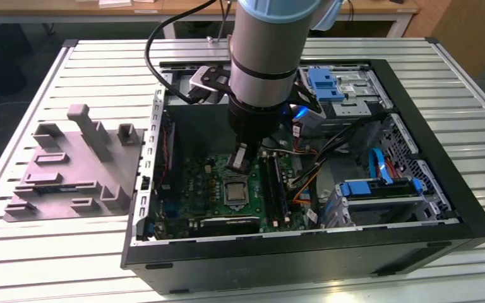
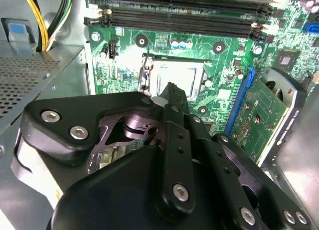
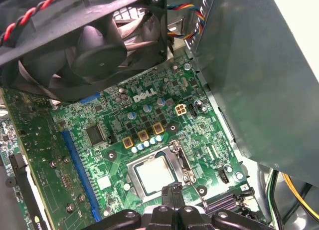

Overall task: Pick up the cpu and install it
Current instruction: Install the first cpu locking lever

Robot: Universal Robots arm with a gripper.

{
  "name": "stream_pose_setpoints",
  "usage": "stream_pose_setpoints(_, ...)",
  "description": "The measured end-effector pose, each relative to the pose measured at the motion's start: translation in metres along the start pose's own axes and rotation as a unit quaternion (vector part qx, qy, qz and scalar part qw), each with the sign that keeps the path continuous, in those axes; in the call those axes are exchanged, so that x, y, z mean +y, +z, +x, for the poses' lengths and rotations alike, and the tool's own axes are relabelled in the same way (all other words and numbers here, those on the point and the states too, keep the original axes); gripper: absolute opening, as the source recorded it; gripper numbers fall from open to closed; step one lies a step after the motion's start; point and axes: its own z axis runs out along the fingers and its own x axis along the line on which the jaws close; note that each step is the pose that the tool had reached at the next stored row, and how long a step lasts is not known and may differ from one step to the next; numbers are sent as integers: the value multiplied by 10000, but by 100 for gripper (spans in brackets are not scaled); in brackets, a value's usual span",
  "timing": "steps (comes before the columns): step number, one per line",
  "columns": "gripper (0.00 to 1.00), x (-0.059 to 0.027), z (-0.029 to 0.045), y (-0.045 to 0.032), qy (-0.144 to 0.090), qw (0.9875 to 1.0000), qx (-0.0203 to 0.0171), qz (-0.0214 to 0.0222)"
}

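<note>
Second wrist view showed the tool [image 2: 171, 88] hanging just above the cpu [image 2: 177, 76], its dark fingers drawn close together with nothing visibly between them; whether they touched the chip could not be told. The cpu lay flat inside the metal socket frame [image 2: 145, 75] of the green motherboard [image 2: 164, 43], apparently already seated, which would explain the empty tool. Exterior view had the arm [image 1: 264, 69] reaching straight down into the open computer case [image 1: 444, 183], beside the grey plastic fixture [image 1: 74, 170] on the slatted table [image 1: 23, 252].
</note>
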Motion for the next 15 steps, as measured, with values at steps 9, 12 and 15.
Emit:
stream_pose_setpoints(9,11,-166,-79,-15,-1,10000,-7,-4)
stream_pose_setpoints(12,11,-206,-98,-18,0,10000,-10,-5)
stream_pose_setpoints(15,11,-242,-116,-21,-1,10000,-12,-6)
